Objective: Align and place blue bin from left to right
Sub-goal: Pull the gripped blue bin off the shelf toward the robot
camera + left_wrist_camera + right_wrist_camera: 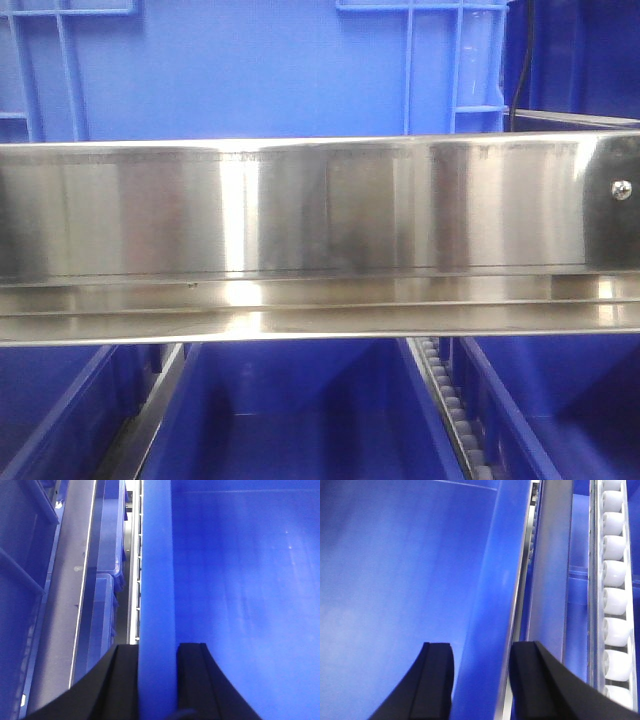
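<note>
The blue bin (300, 420) shows behind and above the steel rail in the front view. My left gripper (157, 647) straddles the bin's left wall rim (156, 580), with both black fingers pressed against it, one outside and one inside the bin. My right gripper (482, 647) straddles the right wall rim (490, 610) in the same way, its fingers set wider and closed against the rim. The bin's smooth blue inside (240, 595) fills most of both wrist views. Neither gripper appears in the front view.
A wide steel rail (320, 215) crosses the front view, with more blue bins (240, 70) below it. A white roller track (615, 600) and a steel strip (552, 565) run along the bin's right side. Other blue bins (107, 570) and a grey floor strip lie to its left.
</note>
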Motion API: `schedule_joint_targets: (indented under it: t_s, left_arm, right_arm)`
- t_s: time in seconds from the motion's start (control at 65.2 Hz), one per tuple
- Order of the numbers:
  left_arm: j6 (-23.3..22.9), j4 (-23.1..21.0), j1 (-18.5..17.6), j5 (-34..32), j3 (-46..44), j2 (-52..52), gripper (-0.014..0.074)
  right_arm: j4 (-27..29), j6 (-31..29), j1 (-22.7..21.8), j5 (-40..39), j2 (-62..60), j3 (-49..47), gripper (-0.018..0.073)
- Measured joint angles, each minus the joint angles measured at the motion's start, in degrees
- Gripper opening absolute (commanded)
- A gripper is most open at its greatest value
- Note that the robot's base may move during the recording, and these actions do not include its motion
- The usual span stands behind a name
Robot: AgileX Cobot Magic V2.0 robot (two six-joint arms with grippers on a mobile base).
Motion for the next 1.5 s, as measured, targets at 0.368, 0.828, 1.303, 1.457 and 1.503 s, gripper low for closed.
schedule_joint_targets:
  t_s: [0.368, 0.828, 1.303, 1.457, 1.503]
  left_arm:
    - [0.0, -0.4, 0.0, 0.2, 0.0, -0.8, -0.0009]
    - [-0.1, -2.3, -1.6, 4.2, -6.4, -7.7, -0.0009]
    - [-0.1, -1.2, -3.9, 5.8, -9.1, -8.6, -0.0009]
    - [-0.1, -1.2, -3.9, 5.8, -9.1, -8.6, -0.0009]
    - [-0.1, -1.2, -3.9, 5.8, -9.1, -8.6, -0.0009]
  right_arm:
    - [0.0, 0.0, 0.0, 0.2, -0.7, 0.0, -0.008]
    - [-0.4, 2.3, 0.2, 2.2, -9.3, 0.5, -0.008]
    - [-1.4, 3.0, 0.3, 2.8, -15.4, 0.4, -0.008]
    - [-1.5, 3.0, 0.3, 2.8, -15.6, 0.4, -0.008]
    - [-1.5, 3.0, 0.3, 2.8, -15.6, 0.4, -0.008]
